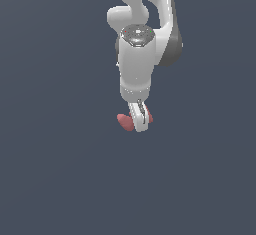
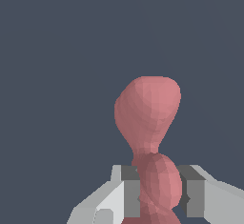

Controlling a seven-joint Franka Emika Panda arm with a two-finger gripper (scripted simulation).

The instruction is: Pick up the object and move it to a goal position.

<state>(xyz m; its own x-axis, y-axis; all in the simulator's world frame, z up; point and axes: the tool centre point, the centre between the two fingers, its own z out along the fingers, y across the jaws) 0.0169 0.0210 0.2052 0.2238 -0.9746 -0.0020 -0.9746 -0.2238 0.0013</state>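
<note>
In the exterior view we see the white Panda arm (image 1: 142, 39) pointing its gripper (image 1: 140, 121) downward, with the small matte red bow-tie-shaped object (image 1: 124, 121) showing on both sides of the fingers. Only the wrist view shows us the grip: the grey pads (image 2: 131, 192) clamp the object's middle, one lobe jutting beyond the fingertips.

White arm (image 1: 136, 54) hangs down from the top edge against a plain dark grey-blue ground. Gripper (image 1: 140, 120) points down, fingers closed on the red piece (image 1: 125, 121). One lobe shows at the exterior view's left, a sliver at the right.
</note>
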